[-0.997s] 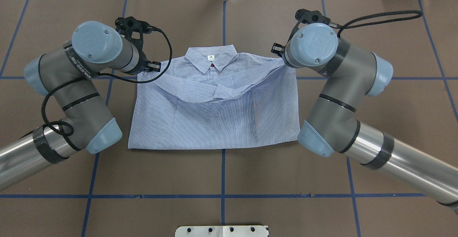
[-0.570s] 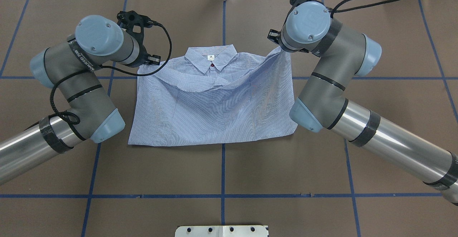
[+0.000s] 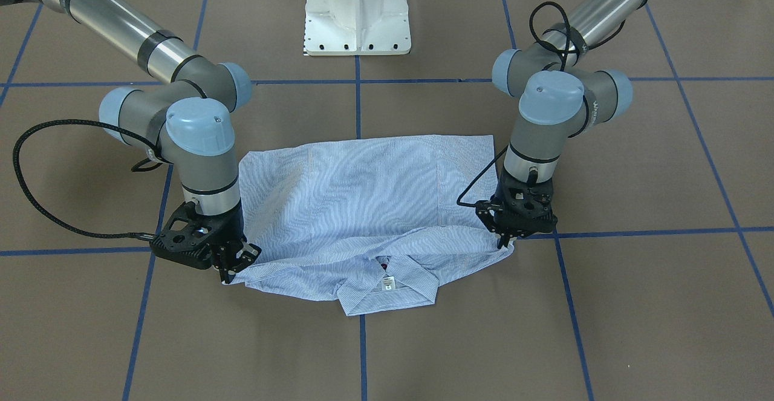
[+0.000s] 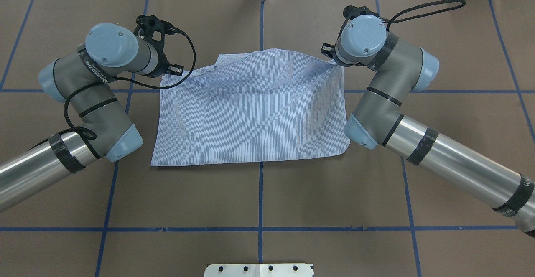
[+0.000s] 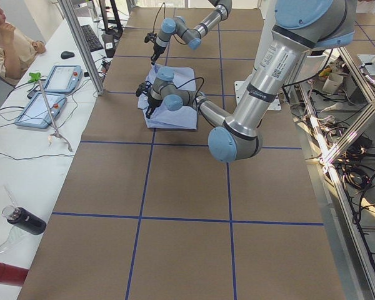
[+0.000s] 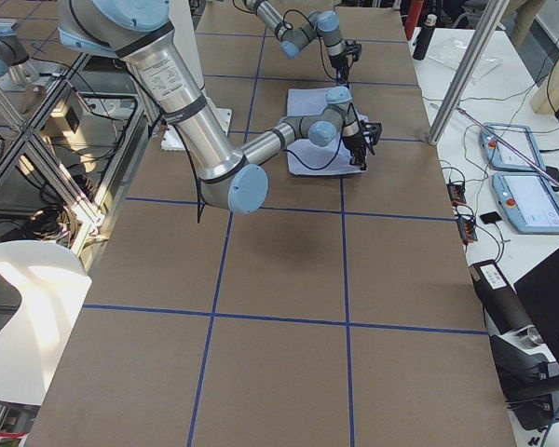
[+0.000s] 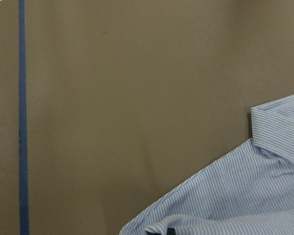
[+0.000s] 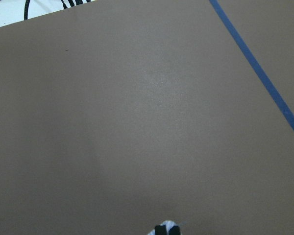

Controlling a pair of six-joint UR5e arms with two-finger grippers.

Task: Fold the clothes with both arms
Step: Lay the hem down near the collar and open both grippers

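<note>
Fold nearly done, we judge: left pincer point(image 3: 507, 241) and right pincer point(image 3: 232, 271) each clamp a corner of the light-blue striped fabric shirt point(image 3: 363, 189) near its collar point(image 3: 387, 290); release remains.

The left arm point(image 4: 90, 101) and right arm point(image 4: 384, 97) are grey-silver, with pale blue joint caps point(image 4: 112, 45) and black cables point(image 3: 66, 123).

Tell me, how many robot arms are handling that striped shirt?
2. The left arm pinches the shirt at its edge on one side of the collar; the right arm pinches the edge on the other side. None seems hidden.
</note>
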